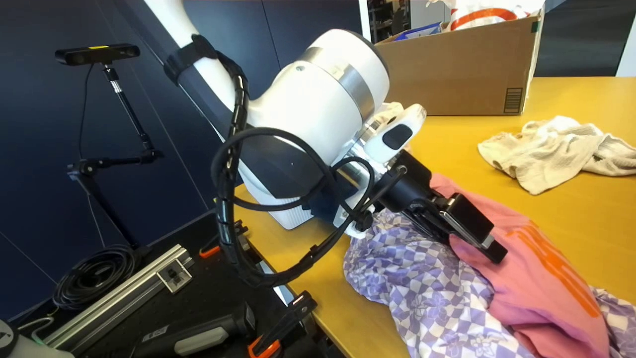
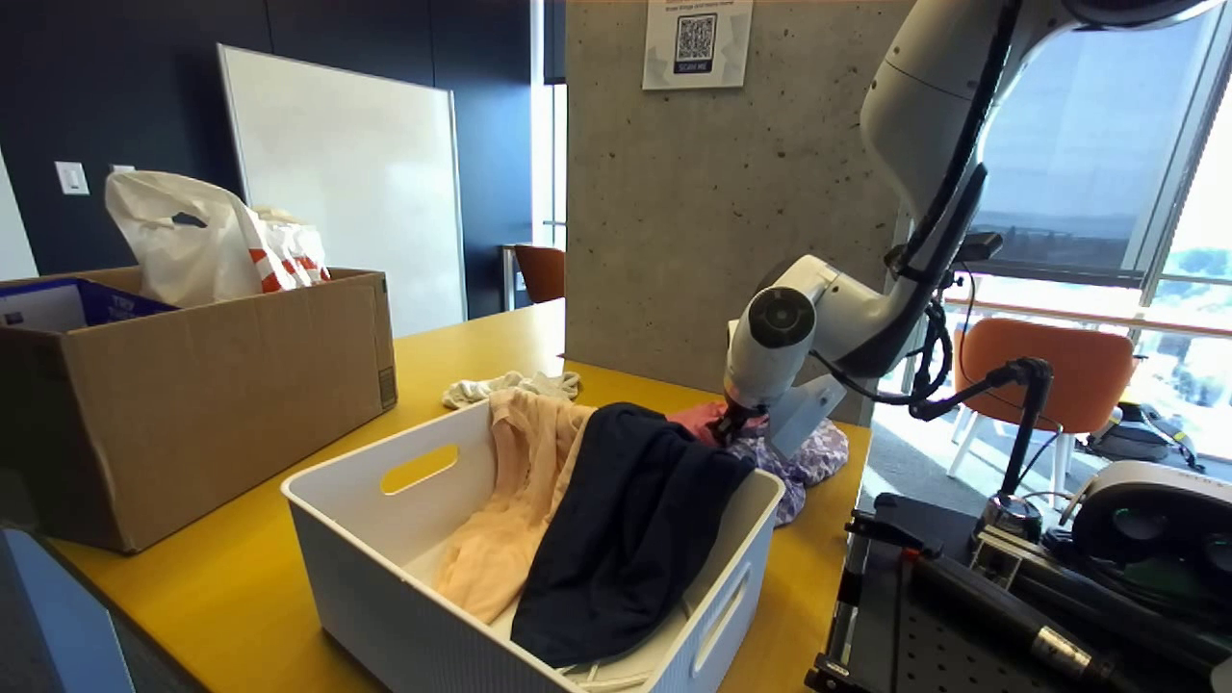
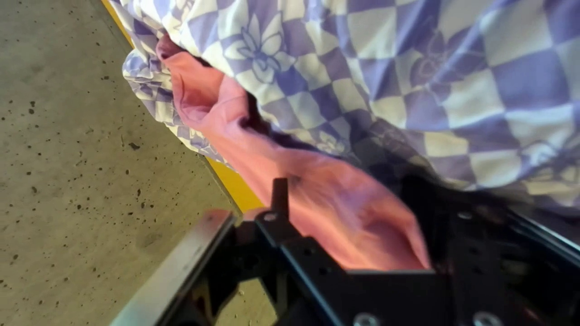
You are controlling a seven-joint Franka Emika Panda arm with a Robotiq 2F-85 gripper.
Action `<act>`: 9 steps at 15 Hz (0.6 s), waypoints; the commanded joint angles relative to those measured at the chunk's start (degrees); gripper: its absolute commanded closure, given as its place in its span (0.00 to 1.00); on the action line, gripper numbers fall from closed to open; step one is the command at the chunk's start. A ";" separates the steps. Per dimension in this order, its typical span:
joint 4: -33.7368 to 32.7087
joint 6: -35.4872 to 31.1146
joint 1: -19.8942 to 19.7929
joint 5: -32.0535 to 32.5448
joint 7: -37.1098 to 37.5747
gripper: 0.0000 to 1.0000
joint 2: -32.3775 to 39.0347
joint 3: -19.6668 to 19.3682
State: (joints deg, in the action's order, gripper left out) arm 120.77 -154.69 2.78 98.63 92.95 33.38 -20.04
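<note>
Wrist view: my hand (image 3: pixel 346 190) is standing spread, straddling the pink cloth (image 3: pixel 267 154), which is stretching toward ten o'clock; the table (image 3: pixel 238 188) is ending at nine, along speckled concrete (image 3: pixel 104 181). In an exterior view, I'm seeing room beside the hand at two o'clock, a cream cloth (image 1: pixel 556 149) lying at one.

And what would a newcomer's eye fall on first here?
Probably the black gripper, its jaws apart on either side of pink cloth beside purple checkered fabric in the wrist view. Next, in an exterior view, the white basket on the yellow table, with a navy garment and a peach garment draped over its rim. At left there, a cardboard box with a white plastic bag sticking out.
</note>
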 commanded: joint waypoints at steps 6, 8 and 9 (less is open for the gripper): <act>3.21 4.24 1.33 7.70 10.24 1.00 -3.21 -0.69; 5.00 6.03 1.73 8.99 11.66 1.00 -5.29 -1.02; 6.15 7.42 2.00 8.90 11.87 1.00 -6.70 -1.29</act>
State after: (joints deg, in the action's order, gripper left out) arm 122.69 -150.56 3.25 104.94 101.73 31.66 -20.17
